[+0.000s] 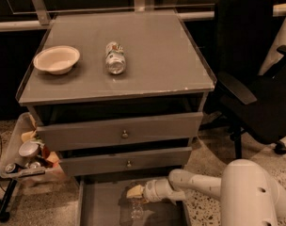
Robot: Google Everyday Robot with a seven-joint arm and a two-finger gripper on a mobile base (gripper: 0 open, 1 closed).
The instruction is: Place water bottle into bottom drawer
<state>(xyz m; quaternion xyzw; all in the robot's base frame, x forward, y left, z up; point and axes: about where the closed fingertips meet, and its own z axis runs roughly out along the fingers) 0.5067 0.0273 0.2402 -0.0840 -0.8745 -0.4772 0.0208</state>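
Gripper (135,192): low over the pulled-out bottom drawer (99,206), near its middle, on the end of a white arm (199,184) reaching in from the right. Grip state: not readable from this view.

Water bottle (136,211): directly under the gripper, inside the drawer's outline, top end right at the gripper. Contact with the drawer floor: unclear. Look: small, clear, crinkled plastic, only a few pale glints against the grey tray. Cap and label not made out.

Count:
- 1 water bottle
- 1 can (115,58), on its side on the cabinet top (157,46)
- 1 bowl (56,59), pale, left of the can and apart from it
- 3 drawers: top drawer (82,133) and middle drawer (91,165) pushed in, one round knob each; lowest one open
- 1 black chair (256,79), right of the cabinet

Bottle axis: long axis close to upright, standing rather than lying. Which end is up: unreadable.
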